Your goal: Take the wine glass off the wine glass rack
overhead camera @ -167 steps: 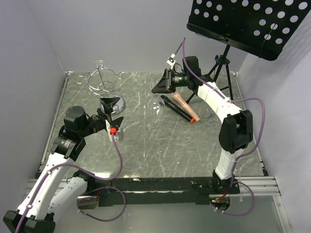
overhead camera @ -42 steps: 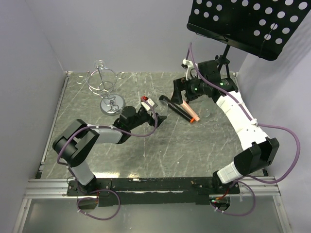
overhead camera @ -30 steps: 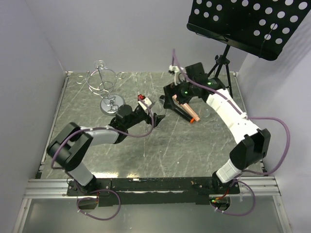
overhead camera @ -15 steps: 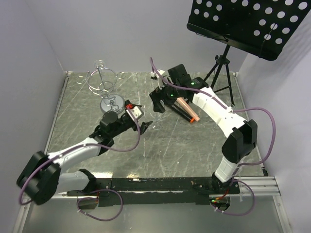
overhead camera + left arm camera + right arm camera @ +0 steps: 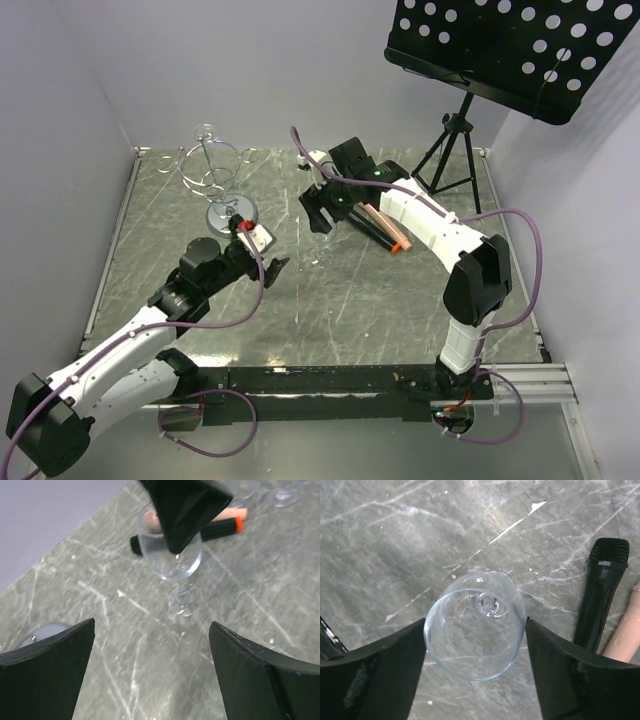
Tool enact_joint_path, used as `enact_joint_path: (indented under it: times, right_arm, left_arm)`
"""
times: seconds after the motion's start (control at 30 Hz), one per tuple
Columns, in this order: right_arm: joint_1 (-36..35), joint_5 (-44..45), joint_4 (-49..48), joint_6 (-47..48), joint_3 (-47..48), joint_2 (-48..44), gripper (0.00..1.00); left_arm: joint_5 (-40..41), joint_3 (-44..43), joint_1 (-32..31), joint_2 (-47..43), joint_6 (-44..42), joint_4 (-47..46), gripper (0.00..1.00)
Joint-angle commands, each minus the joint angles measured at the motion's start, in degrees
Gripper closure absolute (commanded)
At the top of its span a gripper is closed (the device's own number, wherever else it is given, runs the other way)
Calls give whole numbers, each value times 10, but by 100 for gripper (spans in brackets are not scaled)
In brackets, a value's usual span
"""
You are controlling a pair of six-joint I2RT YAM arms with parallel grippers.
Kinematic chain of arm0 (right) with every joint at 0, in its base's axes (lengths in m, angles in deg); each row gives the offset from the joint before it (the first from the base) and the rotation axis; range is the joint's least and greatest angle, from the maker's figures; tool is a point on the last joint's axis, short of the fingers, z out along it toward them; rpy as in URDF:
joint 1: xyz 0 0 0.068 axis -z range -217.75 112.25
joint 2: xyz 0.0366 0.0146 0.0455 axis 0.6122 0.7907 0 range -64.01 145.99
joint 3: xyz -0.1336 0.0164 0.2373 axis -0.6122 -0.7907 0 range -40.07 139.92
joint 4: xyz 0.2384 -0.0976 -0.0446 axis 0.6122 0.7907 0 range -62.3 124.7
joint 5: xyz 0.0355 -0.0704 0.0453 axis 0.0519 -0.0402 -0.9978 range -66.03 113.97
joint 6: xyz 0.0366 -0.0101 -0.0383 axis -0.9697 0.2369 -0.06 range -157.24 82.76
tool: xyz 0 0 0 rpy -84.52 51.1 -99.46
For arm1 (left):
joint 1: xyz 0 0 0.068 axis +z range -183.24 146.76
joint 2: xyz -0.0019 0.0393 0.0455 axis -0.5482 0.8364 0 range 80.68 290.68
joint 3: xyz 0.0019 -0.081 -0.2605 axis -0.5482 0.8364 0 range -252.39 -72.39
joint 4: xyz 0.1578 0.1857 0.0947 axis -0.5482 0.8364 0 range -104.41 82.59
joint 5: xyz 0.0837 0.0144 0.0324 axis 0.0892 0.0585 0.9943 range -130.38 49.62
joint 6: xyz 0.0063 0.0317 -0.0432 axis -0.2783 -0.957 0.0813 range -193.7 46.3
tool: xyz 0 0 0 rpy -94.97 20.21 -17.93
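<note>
Standing upright on its foot near the middle of the grey marbled desk [image 5: 350, 300], the wine glass [image 5: 176, 569] is off the wine glass rack [image 5: 212, 170] and well apart from it. The rack sits in the far left corner, its round mirror-like base on the desk and its looping wire arms at the top of a thin pole. The right gripper [image 5: 475, 625] hangs over the glass with its jaws pointing down, one on each side of the bowl. In the right wrist view the inner edges of both jaws line up with the sides of the bowl, and the rim and stem show directly below the camera. The jaws are spread wide, but the pictures do not show whether they press on the glass or stand just clear of it. The left gripper [image 5: 265, 250] is raised over the desk between the rack's base and the glass, apart from both. Its jaws are spread fully and hold nothing, and they face the glass, which appears in the gap between them in the left wrist view. Just to the right of the glass a black microphone [image 5: 600, 590] lies flat. A peach tube [image 5: 385, 228] lies beside it. A black music stand [image 5: 510, 50] on a tripod rises at the far right corner.
</note>
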Motion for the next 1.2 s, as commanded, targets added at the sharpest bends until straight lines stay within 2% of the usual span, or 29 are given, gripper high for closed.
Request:
enact_joint_path:
  times: [0.0, 0.2, 0.33, 0.7, 1.03, 1.1, 1.17]
  right_arm:
    - [-6, 17, -20, -19, 44, 16, 25]
    - [-6, 81, -39, -18, 65, 26, 44]
    - [-3, 144, -57, -7, 86, 37, 49]
    - [47, 149, -62, -22, 188, 121, 48]
    - [90, 144, -72, -41, 231, 163, 48]
    - [91, 139, -70, -42, 231, 166, 45]
    - [91, 129, -67, -46, 229, 168, 37]
  left_arm:
    - [21, -29, 22, -17, -10, 53, 0]
    - [14, -29, 39, -25, -1, 56, 0]
    - [10, -28, 47, -25, 2, 51, 0]
    - [2, -35, 65, -20, 8, 59, 0]
    - [6, -60, 85, -10, 9, 86, 0]
    - [2, -67, 87, -11, 7, 93, 0]
    - [-7, -75, 87, -11, 6, 93, 0]
